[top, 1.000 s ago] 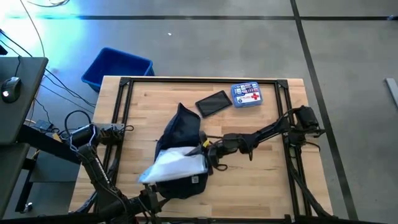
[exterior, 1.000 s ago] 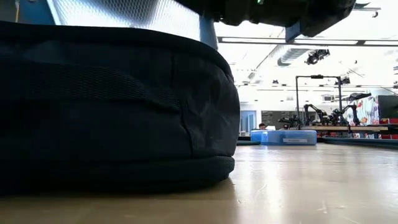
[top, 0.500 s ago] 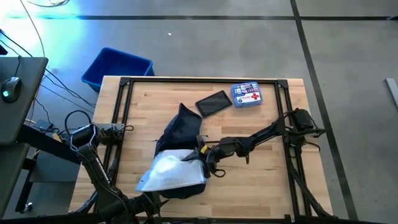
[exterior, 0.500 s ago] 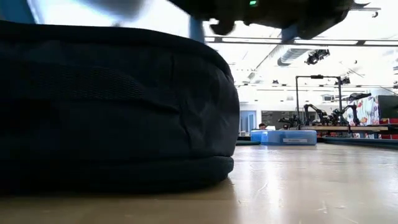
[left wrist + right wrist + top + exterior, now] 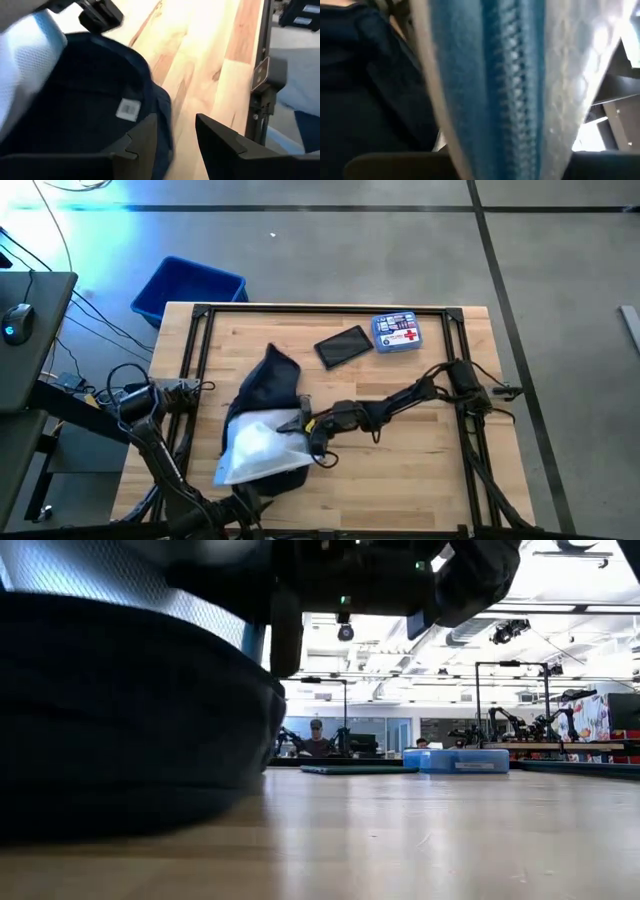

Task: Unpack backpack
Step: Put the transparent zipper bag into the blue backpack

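The dark navy backpack (image 5: 262, 390) lies on its side left of the table's middle, mouth toward the near edge. A white mesh pouch with a blue zipper (image 5: 255, 452) sticks out of the mouth. My right gripper (image 5: 308, 430) reaches in level from the right and is shut on the pouch. My left gripper (image 5: 175, 142) is at the near edge, open, with the backpack's rim (image 5: 162, 125) between its fingers. In the low view the backpack (image 5: 120, 720) fills the left side, with the pouch (image 5: 120, 580) above it. My left gripper has one finger (image 5: 142, 142) over the backpack's rim and the other (image 5: 225, 145) outside it, with bare table between that finger and the cloth; I cannot tell whether it touches. My right gripper pinches the pouch at its zipper edge (image 5: 507, 100), on the side toward the table's right (image 5: 298, 424). The fingers come level from the right. The pouch stands on edge above the backpack.
A flat black case (image 5: 343, 346) and a blue first-aid box (image 5: 397, 333) lie at the far right of the table. A blue bin (image 5: 188, 288) stands on the floor past the far left corner. Bare wood lies right of the backpack.
My right gripper has gone toward the table's left edge and a little down, rolling about its own line, with the pouch in its hold. The backpack has slid left along the table with it. My left gripper has sunk slightly and turned.
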Controlling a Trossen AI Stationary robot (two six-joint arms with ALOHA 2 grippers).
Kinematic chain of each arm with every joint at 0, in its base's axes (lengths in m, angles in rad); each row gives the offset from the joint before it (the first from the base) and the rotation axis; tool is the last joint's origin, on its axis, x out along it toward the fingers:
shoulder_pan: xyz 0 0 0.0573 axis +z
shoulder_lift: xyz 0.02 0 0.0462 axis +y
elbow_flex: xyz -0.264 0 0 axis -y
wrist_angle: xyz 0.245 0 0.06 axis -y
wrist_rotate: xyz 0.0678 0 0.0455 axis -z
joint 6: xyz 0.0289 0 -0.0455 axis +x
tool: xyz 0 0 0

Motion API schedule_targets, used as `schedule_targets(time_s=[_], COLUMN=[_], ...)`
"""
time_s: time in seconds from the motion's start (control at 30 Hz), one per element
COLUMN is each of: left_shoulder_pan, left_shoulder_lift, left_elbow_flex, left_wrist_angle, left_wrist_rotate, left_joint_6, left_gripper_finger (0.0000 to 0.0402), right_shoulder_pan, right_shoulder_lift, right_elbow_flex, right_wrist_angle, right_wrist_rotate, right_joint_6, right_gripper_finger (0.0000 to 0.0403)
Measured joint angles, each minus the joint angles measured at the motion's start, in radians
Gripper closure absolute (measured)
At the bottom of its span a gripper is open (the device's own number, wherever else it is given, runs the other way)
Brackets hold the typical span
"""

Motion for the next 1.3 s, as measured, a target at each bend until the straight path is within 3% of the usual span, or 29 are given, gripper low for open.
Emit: schedule_targets(time_s=[0.13, 0.4, 0.67, 0.9, 1.07, 1.3], left_shoulder_pan=[0.009, 0.076, 0.155, 0.189, 0.215, 0.275], left_shoulder_lift=[0.043, 0.105, 0.099, 0.101, 0.101, 0.101], left_elbow_flex=[0.000, 0.000, 0.001, 0.001, -0.019, -0.114], left_wrist_angle=[-0.002, -0.019, -0.172, -0.233, -0.317, -0.256], left_wrist_rotate=[0.000, 0.029, 0.092, 0.001, -0.024, 0.070], left_joint_6=[0.007, 0.232, 0.245, 0.369, 0.377, 0.361], left_gripper_finger=[0.0287, 0.0266, 0.0250, 0.0257, 0.0253, 0.0245], right_shoulder_pan=[-0.014, -0.015, -0.015, -0.014, -0.001, 0.013], right_shoulder_lift=[0.000, 0.000, 0.000, 0.000, 0.000, 0.000], right_elbow_flex=[0.000, 0.000, 0.000, 0.000, 0.000, 0.000], right_wrist_angle=[-0.108, -0.167, -0.203, -0.232, -0.281, -0.314], right_wrist_rotate=[0.023, 0.089, 0.129, 0.124, 0.126, 0.171], right_joint_6=[-0.013, -0.006, 0.045, 0.040, 0.040, 0.044], right_gripper_finger=[0.0371, 0.0371, 0.0371, 0.0373, 0.0384, 0.0402])
